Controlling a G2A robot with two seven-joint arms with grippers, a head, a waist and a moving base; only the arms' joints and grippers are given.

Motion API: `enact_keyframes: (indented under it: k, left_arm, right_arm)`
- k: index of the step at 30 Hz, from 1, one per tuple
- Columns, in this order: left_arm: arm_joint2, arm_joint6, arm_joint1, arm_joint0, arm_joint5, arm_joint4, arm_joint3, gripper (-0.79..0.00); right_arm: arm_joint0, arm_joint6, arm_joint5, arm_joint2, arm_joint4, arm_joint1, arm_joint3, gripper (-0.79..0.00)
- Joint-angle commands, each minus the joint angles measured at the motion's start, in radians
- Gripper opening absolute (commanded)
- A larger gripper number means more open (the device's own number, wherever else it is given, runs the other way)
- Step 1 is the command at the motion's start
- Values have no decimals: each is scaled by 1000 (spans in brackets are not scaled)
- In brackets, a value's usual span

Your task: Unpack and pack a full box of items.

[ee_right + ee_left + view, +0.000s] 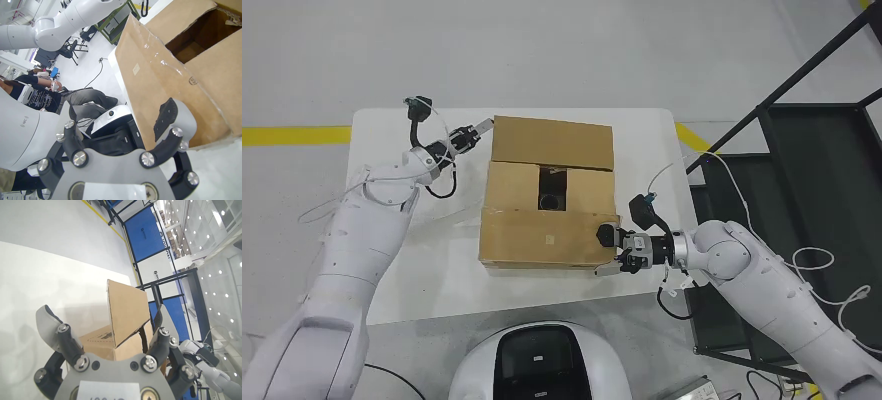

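A brown cardboard box stands in the middle of the white table. Its top flaps are partly spread, leaving a gap where a dark round item shows inside. My left gripper is open at the box's far left corner. In the left wrist view this gripper points at a raised flap standing between its fingers. My right gripper is open at the near right corner. In its own view the right gripper straddles the edge of the near flap, one pad lying over the cardboard.
A black metal rack stands close to the table's right side, beside my right arm. Bare table surface lies left of the box and along the near edge. A yellow line runs across the floor at the far left.
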Motion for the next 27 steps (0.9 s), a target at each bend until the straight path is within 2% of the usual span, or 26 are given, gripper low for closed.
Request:
enact_keyframes:
  k: [1,7,15,23,27]
  left_arm:
    - [24,-28,-17,-30,-30,-49,64,0]
    - [72,-36,-62,-104,-105,-104,209,0]
    - [84,-110,-105,-160,-198,-218,326,0]
    - [60,-158,-115,-180,-362,-300,370,0]
    - [28,-253,-110,-168,-439,-399,370,0]
  right_arm:
    - [0,0,0,0,0,0,0,0]
    - [0,0,0,0,0,0,0,0]
    - [0,0,0,0,0,0,0,0]
    - [0,0,0,0,0,0,0,0]
    - [0,0,0,0,0,0,0,0]
